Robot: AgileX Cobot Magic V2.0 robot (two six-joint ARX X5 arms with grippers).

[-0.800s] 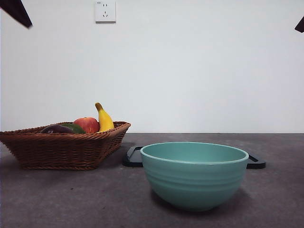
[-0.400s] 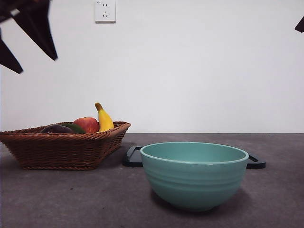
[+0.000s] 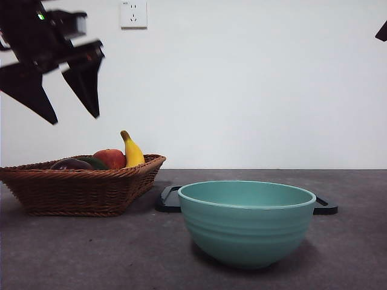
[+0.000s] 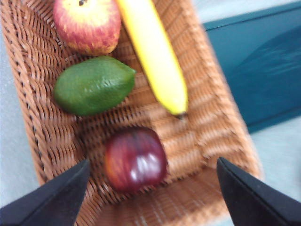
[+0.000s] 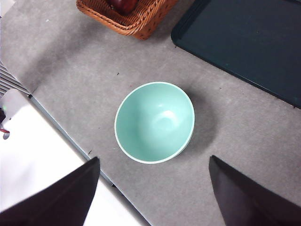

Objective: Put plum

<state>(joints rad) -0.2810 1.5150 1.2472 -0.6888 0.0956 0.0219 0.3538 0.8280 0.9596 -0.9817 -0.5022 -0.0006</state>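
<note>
Plum in basket — untouched.

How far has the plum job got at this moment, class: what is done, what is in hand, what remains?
Done: nothing; the plum lies in the basket. In hand: the left gripper hangs open above the basket, over the plum. Left: grasp, lift and place it; the bowl is empty. The right gripper waits.
</note>
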